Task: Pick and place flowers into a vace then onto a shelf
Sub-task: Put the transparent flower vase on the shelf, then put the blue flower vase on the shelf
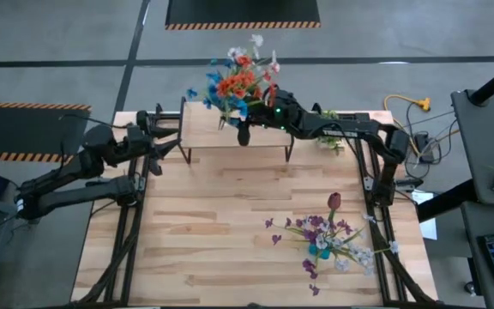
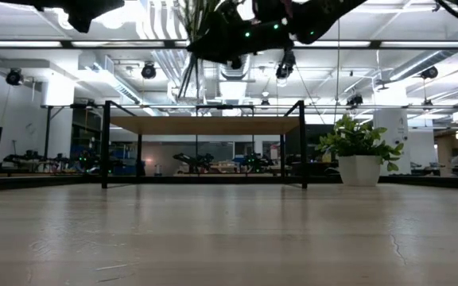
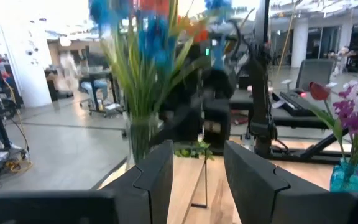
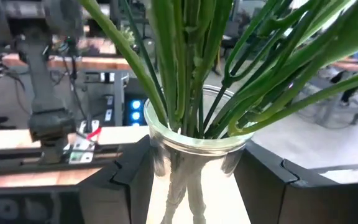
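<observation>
Right gripper [image 4: 194, 180] has its two fingers squeezed around a clear glass vase [image 4: 194, 149] full of flowers [image 1: 238, 77]. It holds the vase up in the air, over the far edge of the shelf [image 1: 230, 133]. The vase is not on the wood yet. To do this well, I think it should go down slowly, keep the vase straight up, and let go only when the bottom sits flat, away from the edge. Left gripper [image 3: 194, 180] waits by the shelf's left side, open and holding nothing. More flowers in a blue vase [image 1: 324, 249] sit near the front right.
</observation>
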Controlling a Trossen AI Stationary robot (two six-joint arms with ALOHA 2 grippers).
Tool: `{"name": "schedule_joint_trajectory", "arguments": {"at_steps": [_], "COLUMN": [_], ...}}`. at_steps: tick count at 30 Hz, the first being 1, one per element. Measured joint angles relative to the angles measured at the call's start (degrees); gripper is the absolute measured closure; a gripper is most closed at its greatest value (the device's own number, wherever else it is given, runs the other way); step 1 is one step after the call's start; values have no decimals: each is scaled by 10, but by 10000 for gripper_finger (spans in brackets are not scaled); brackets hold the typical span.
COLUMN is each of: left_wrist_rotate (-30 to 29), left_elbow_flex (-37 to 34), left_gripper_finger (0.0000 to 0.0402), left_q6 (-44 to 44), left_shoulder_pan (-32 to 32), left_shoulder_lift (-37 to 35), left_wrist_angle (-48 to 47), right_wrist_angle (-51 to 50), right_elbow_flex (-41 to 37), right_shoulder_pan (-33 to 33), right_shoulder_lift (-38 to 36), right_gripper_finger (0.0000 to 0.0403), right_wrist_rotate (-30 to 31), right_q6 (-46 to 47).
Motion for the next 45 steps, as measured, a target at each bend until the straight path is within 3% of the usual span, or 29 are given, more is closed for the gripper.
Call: {"name": "schedule_joint_trajectory", "arguments": {"at_steps": [12, 25, 37, 45], "left_wrist_rotate": [0, 0, 0, 0], "left_elbow_flex": [-1, -1, -1, -1], "left_gripper_finger": [274, 274, 274, 274], "left_q6": [0, -3, -3, -4], "left_shoulder_pan": [0, 0, 0, 0], "left_shoulder_lift": [-5, -6, -6, -7], "left_wrist_angle": [-3, -3, -10, -17], "right_wrist_angle": [11, -20, -41, -62], "right_elbow_flex": [30, 42, 42, 42], "right_shoulder_pan": [-10, -14, -15, -15], "right_shoulder_lift": [60, 66, 64, 52], "right_gripper_finger": [225, 220, 190, 134], "right_wrist_rotate": [0, -2, -1, -1], "right_q6": [12, 2, -4, -21]}}
